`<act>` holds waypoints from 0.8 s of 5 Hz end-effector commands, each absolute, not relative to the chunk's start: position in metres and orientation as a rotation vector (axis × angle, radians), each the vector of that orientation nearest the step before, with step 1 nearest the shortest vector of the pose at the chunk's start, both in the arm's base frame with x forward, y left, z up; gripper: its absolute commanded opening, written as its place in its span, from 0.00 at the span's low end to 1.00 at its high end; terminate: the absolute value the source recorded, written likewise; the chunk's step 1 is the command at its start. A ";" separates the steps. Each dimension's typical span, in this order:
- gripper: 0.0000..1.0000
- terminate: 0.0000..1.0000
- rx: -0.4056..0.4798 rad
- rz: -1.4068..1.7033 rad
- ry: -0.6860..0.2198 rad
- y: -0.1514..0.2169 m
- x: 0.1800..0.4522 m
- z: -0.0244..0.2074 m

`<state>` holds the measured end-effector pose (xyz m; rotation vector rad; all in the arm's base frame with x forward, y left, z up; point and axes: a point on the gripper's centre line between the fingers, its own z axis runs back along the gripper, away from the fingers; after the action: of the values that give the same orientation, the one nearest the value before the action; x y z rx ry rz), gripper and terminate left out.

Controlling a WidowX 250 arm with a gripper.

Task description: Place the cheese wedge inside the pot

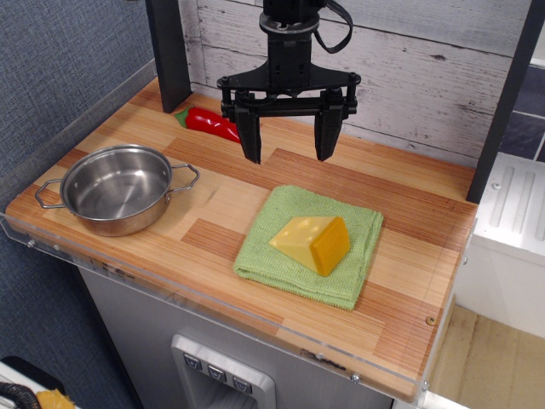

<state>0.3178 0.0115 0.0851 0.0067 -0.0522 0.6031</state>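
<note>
The cheese wedge (312,241), pale yellow with an orange rind side, lies on a green cloth (312,245) at the middle right of the counter. The shiny steel pot (117,188) with two wire loop handles stands empty at the left front. My black gripper (289,154) hangs open and empty above the counter, behind the cloth and a little left of the cheese, its two fingers pointing down and wide apart.
A red pepper (210,124) lies at the back left, partly behind my finger on the left. A dark post (169,51) stands at the back left corner. A grey plank wall (409,77) backs the wooden counter (417,256). A clear lip runs along the counter's front edge.
</note>
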 end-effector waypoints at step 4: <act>1.00 0.00 -0.029 1.383 -0.067 -0.047 0.308 0.081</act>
<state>0.2978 -0.0487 0.0717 -0.0075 -0.0455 1.3794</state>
